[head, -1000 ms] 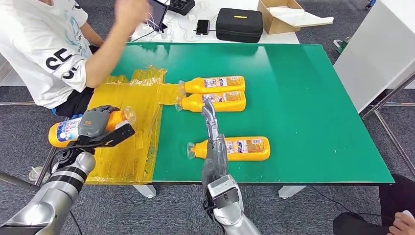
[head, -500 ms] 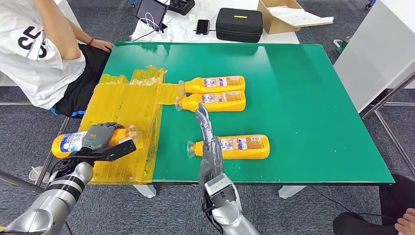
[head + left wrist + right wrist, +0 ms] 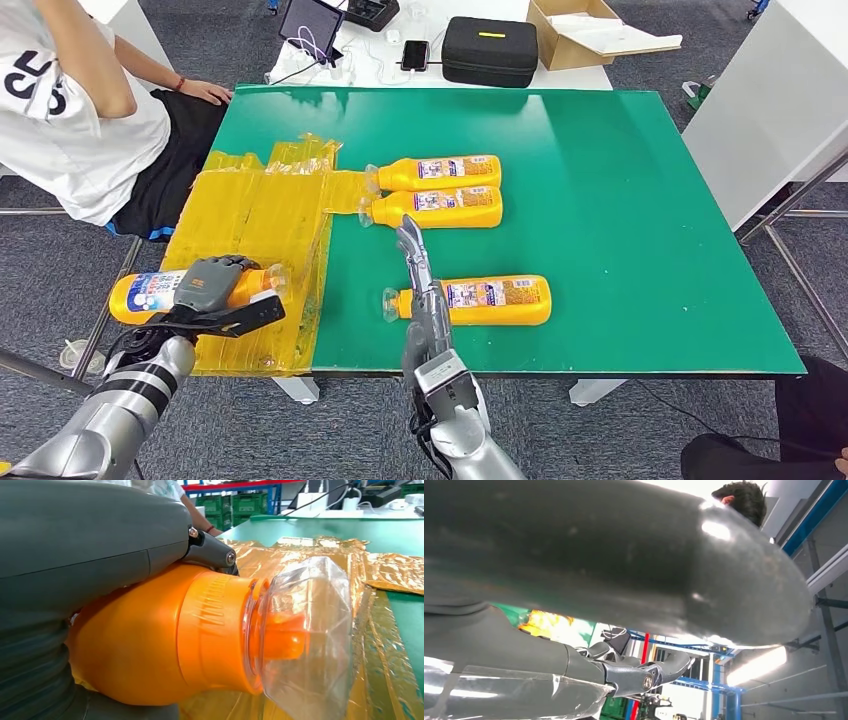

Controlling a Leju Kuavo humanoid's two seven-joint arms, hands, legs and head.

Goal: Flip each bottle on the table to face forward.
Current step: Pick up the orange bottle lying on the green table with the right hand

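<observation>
The left hand [image 3: 208,285] is wrapped around an orange bottle [image 3: 150,292], which is held lying sideways off the near left corner of the surface [image 3: 620,200], just over the edge of the yellow sheet [image 3: 255,225]. So one bottle looks to be mid-flip; a label with blue and white print can be seen at its base end, and in the left wrist view a clear faceted cap [image 3: 305,640] is shown over an orange spout. Next up, probably, the bottle gets set down on the sheet or the green top with its label up, which calls for a gentle lowering so it isn't rolled off the edge. The right hand [image 3: 425,290] is stretched out flat with nothing in it, fingers straight, held well above the neck end of the nearest bottle [image 3: 478,300], not touching it. Two more bottles [image 3: 440,190] are lying side by side just beyond, caps pointing left, printed labels showing on top.
</observation>
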